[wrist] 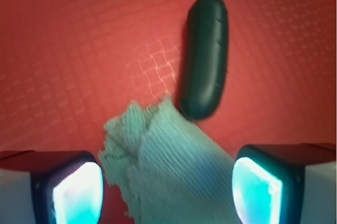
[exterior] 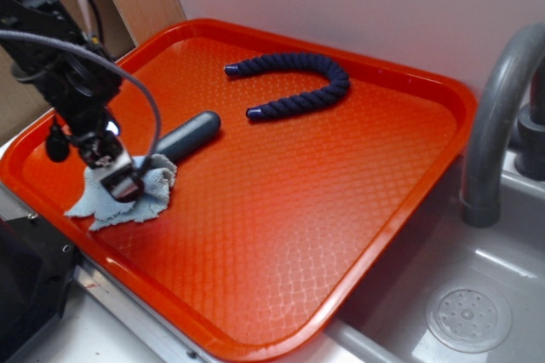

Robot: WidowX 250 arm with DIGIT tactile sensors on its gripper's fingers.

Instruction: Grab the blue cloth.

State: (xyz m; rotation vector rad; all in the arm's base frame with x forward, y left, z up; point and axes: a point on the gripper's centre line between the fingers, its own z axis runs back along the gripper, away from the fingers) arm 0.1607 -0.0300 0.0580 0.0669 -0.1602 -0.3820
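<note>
The blue cloth (exterior: 149, 197) is a pale grey-blue knitted rag with frayed edges, lying flat on the orange tray (exterior: 341, 193) near its left edge. In the wrist view the blue cloth (wrist: 163, 161) spreads between my two fingers, which stand wide apart on either side of it. My gripper (exterior: 119, 177) is open and lowered right over the cloth, its tips at the fabric. My gripper (wrist: 167, 192) has no grip on the cloth.
A dark blue-grey capsule-shaped object (exterior: 183, 137) lies just beyond the cloth, its end touching the cloth's edge (wrist: 202, 56). A navy braided rope (exterior: 298, 86) curves at the tray's far side. A sink with a grey faucet (exterior: 494, 124) lies to the right.
</note>
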